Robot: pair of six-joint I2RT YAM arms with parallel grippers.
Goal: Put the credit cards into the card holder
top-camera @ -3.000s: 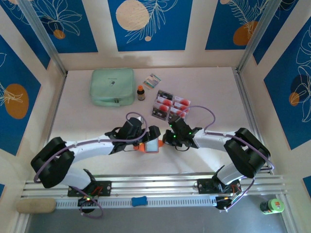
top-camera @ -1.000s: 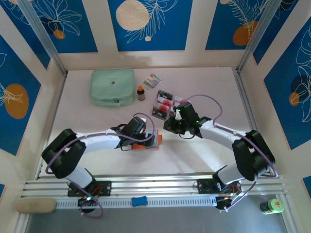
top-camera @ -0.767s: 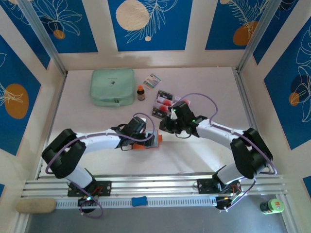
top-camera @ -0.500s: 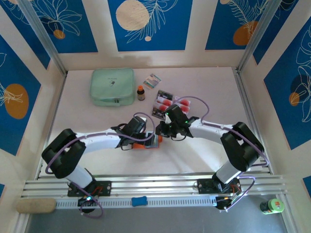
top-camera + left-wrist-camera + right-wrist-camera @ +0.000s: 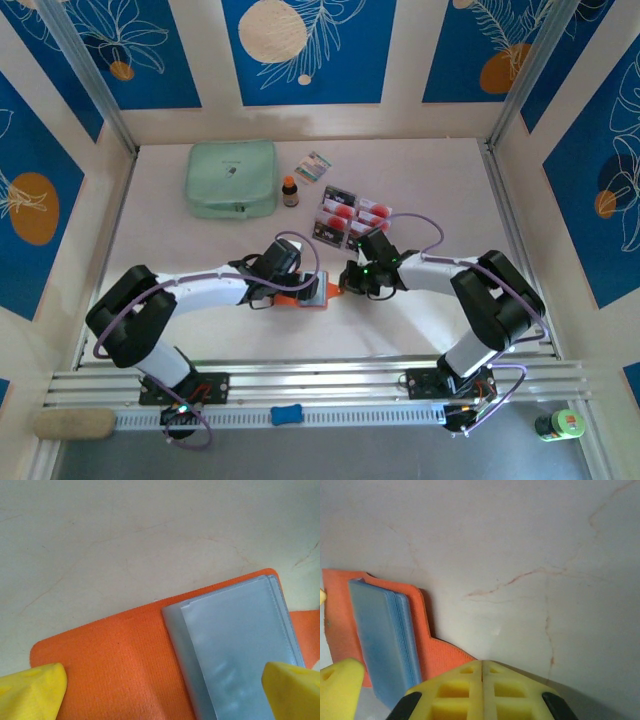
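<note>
Now: right arm back at holder

Right gripper (image 5: 348, 278) is down beside the card holder (image 5: 316, 296), mid-frame; an insertion looks next; whether its fingers clamp a card I cannot tell. Left gripper (image 5: 306, 290): fingers apart, astride the holder; left wrist resolves open grey-blue pockets (image 5: 235, 645), a mere smudge from overhead.

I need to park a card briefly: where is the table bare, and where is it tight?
Bare table right of the credit cards, up to the right rail; also the left side, nearer than the mint-green zip pouch. Tight: the middle, where the left claw and right claw meet at the card holder.
</note>
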